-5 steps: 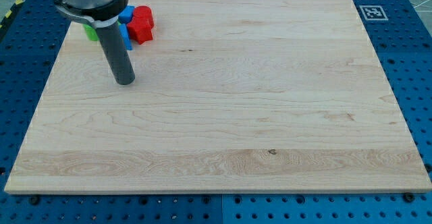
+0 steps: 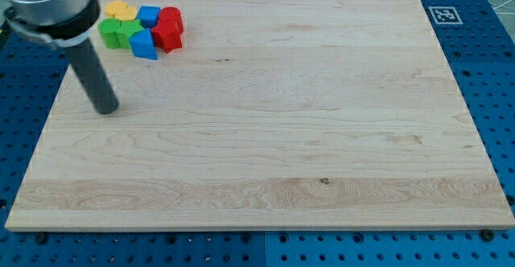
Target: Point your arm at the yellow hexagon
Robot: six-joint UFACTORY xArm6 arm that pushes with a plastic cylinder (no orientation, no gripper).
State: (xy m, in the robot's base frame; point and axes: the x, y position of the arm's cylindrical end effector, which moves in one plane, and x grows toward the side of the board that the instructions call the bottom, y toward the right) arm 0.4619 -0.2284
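Observation:
A yellow hexagon (image 2: 120,10) lies at the top left of the wooden board (image 2: 265,138), at the far end of a tight cluster of blocks. My tip (image 2: 105,109) rests on the board below the cluster, toward the view's left, well apart from every block. The dark rod rises from it up and to the left, out of the frame. The yellow hexagon touches the green blocks (image 2: 117,32) below it and another yellow block (image 2: 149,15) on its right.
The cluster also holds a blue triangular block (image 2: 143,45) and red blocks (image 2: 168,30). A black-and-white marker (image 2: 442,14) sits at the board's top right corner. Blue perforated table surrounds the board.
My tip has slid to the view's left and slightly down. The arm no longer covers the cluster, so the yellow hexagon and green blocks now show.

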